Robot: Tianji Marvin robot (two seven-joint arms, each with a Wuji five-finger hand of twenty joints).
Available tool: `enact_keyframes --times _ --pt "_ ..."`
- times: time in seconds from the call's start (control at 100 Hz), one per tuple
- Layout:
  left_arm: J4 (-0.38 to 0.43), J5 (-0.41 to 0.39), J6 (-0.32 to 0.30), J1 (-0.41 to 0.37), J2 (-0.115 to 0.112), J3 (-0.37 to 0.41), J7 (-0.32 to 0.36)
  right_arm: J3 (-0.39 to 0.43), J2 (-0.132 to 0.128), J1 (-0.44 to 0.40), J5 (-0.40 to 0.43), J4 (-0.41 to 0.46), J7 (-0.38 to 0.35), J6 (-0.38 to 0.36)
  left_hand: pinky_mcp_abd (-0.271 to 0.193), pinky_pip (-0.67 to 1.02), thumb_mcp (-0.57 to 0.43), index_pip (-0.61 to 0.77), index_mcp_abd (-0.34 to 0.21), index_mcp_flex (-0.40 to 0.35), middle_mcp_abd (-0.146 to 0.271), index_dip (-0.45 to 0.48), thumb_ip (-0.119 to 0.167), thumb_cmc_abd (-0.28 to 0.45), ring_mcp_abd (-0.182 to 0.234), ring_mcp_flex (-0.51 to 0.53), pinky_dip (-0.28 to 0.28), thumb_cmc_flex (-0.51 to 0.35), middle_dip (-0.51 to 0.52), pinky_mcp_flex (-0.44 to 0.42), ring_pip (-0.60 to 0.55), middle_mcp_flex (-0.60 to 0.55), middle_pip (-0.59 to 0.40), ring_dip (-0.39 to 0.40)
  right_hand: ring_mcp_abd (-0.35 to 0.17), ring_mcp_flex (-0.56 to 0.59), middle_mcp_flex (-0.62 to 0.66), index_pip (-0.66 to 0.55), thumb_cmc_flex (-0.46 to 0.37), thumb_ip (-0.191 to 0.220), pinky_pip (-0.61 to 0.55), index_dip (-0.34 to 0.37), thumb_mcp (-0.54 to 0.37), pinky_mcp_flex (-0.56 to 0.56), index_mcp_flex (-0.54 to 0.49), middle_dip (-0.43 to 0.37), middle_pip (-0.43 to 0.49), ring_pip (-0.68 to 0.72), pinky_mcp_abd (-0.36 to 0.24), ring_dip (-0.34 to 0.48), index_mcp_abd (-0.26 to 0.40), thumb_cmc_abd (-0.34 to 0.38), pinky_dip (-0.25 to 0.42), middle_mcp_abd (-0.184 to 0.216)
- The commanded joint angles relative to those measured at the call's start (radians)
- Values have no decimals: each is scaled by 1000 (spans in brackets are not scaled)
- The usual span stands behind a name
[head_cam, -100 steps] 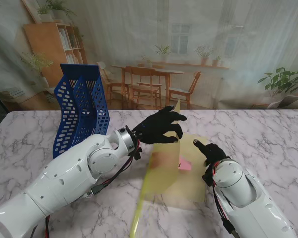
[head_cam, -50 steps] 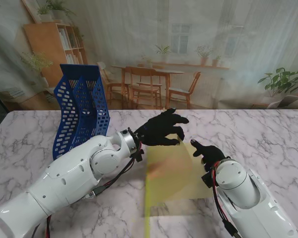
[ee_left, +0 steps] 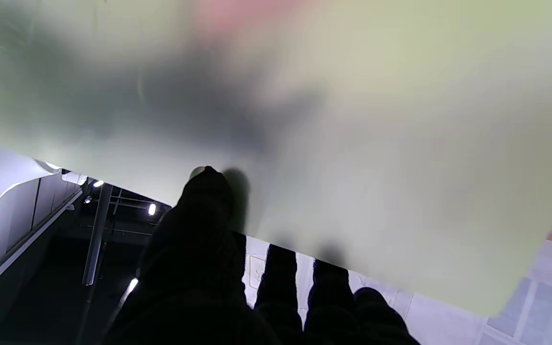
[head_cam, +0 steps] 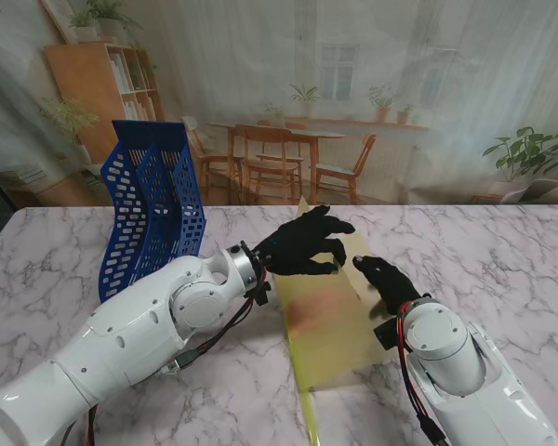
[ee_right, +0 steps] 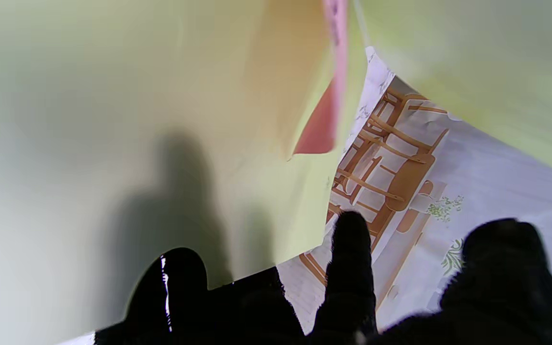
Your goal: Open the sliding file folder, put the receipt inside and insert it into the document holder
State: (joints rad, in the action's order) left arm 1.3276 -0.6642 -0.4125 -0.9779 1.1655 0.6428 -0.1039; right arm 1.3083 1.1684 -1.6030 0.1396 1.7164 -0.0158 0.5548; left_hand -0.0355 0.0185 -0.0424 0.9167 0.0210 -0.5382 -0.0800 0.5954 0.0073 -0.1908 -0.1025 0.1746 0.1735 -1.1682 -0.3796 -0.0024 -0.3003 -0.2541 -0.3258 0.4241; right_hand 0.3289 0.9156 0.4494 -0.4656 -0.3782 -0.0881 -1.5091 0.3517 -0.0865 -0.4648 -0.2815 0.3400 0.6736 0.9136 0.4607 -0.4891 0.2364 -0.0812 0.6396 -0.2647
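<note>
A translucent yellow folder (head_cam: 339, 339) is held tilted over the table's middle, its spine running down towards me. The pink receipt (head_cam: 307, 318) shows faintly through its sheet. My left hand (head_cam: 302, 243) is open at the folder's far edge; in the left wrist view the thumb (ee_left: 199, 215) lies on the folder (ee_left: 352, 120) and the other fingers go behind it. My right hand (head_cam: 383, 282) is at the folder's right edge with fingers apart. The right wrist view shows the folder (ee_right: 113, 120), the receipt (ee_right: 326, 120) inside, and spread fingertips (ee_right: 350, 268). The blue document holder (head_cam: 153, 209) stands at the far left.
The marble table (head_cam: 502, 269) stretches to the right of my right arm. A printed backdrop of a dining room hangs behind the table's far edge. My left forearm lies between the document holder and the folder.
The lifted flap has come down but the folder is still open around the receipt. Its near end swung to the right. My right hand moved farther from me, along the folder's right edge.
</note>
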Motion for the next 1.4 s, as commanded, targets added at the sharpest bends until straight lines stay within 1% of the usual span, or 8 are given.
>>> enact_keyframes --times 0.0,0.13,0.19,0.34,0.42,0.53,0.77,1.39 --pt "2 0 -1 1 4 -2 12 -2 2 -6 -1 -4 -2 -6 -18 -9 -14 41 12 3 -9 16 -12 44 7 0 13 -28 -15 -18 -1 -22 -7 3 -6 60 65 20 -54 26 -43 -107 98 -23 97 1 -17 63 -7 -6 84 45 15 34" --pt "1 2 -2 1 4 -4 13 -6 5 -5 7 -15 17 -44 -18 -9 -14 41 10 2 -9 15 -12 44 7 0 13 -28 -15 -18 -1 -23 -7 3 -8 119 249 179 -60 30 -60 -356 107 -55 162 8 -7 80 -13 -1 -23 12 16 76" --pt "1 3 -2 1 4 -6 14 -5 10 -6 4 -17 35 -53 -17 -9 -14 40 12 3 -9 15 -12 44 6 -1 13 -29 -15 -18 -1 -22 -7 3 5 143 319 475 -43 32 -63 -337 104 -65 115 13 7 78 0 -2 -156 -4 17 78" --pt "-2 6 -4 5 5 -12 16 -3 21 -7 -16 -19 67 -64 -17 -9 -14 40 10 3 -9 15 -12 44 6 0 12 -28 -15 -18 -1 -22 -7 3 19 235 449 503 -2 34 -91 -316 101 -112 112 82 194 129 31 -27 -352 -22 31 -17" --pt "-3 8 -4 7 7 -13 15 -3 24 -8 -20 -15 79 -61 -17 -9 -14 40 11 2 -9 15 -12 44 6 0 12 -28 -15 -18 -1 -22 -7 3 5 334 534 366 37 34 -108 -80 93 -168 111 192 344 208 60 -49 -439 -15 44 -31" --pt "-5 8 -4 10 7 -16 14 1 18 -13 -18 -9 62 -64 -17 -10 -14 40 11 2 -10 15 -12 44 6 0 12 -28 -15 -18 -1 -22 -6 3 -46 383 626 -86 66 33 -129 -144 93 -232 -67 301 403 371 71 -113 -548 23 36 -11" --pt "-37 21 14 38 18 -53 21 23 7 -34 -72 10 7 -101 -16 -9 -14 38 9 3 -9 15 -11 45 7 -2 12 -27 -14 -18 0 -20 -5 2 5 210 441 -145 17 30 -49 84 103 -52 -492 250 157 196 43 -65 -361 37 31 -54" --pt "-172 106 80 153 81 -188 50 93 -45 -104 -123 91 -194 -169 -13 -8 -15 33 23 7 -12 20 -11 47 5 -4 13 -28 -13 -19 1 -18 -3 2 -19 -45 63 120 -43 42 113 68 81 130 -63 41 18 -281 15 43 -419 -183 -37 29"
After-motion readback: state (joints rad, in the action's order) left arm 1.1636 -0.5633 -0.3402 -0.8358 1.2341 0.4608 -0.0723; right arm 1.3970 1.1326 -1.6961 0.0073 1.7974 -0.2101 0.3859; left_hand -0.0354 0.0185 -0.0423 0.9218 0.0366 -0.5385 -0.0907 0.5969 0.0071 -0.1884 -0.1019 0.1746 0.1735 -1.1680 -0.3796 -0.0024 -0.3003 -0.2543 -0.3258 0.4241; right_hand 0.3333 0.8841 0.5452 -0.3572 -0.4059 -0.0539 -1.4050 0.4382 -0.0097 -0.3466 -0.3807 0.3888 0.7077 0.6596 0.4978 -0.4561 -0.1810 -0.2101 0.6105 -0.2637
